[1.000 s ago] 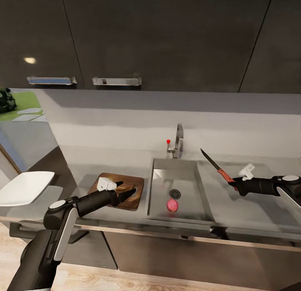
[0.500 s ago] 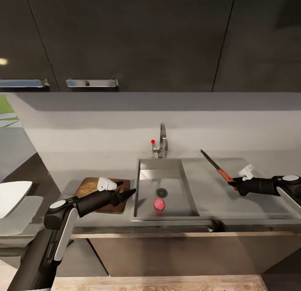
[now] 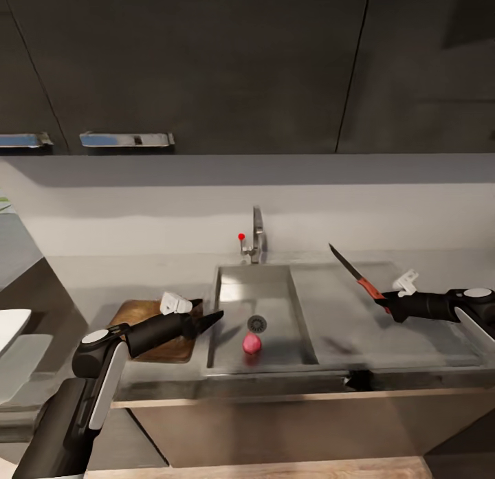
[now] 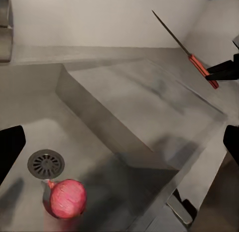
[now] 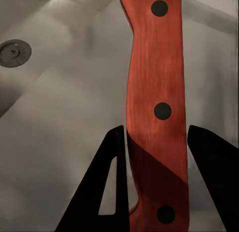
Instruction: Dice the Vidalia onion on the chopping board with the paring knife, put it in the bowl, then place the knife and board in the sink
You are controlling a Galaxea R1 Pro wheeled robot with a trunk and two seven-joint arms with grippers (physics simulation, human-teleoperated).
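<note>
The pinkish-red Vidalia onion (image 3: 251, 342) lies in the steel sink (image 3: 234, 286) beside the round drain (image 3: 257, 322). My left gripper (image 3: 208, 311) hangs open over the sink's left rim, just past the dark wooden chopping board (image 3: 141, 317), whose near part my arm covers. In the left wrist view the onion (image 4: 66, 198) sits below and ahead between the spread fingers (image 4: 10, 152). My right gripper (image 3: 385, 302) is shut on the paring knife (image 3: 350, 269), holding it blade-up above the drainboard. The right wrist view has its red handle (image 5: 154, 92) clamped between the fingers (image 5: 107, 192). The white bowl (image 3: 10, 324) peeks in at the left edge.
A chrome tap (image 3: 256, 242) with a red dot stands behind the basin. Dark upper cabinets with chrome handles (image 3: 126, 140) hang above the grey backsplash. The countertop (image 3: 89, 280) runs left and the flat drainboard (image 3: 385, 335) right of the basin. Light wood floor shows below.
The whole picture has slid leftward, so the camera has moved right along the counter. Both arms keep their pose in view and the knife stays gripped.
</note>
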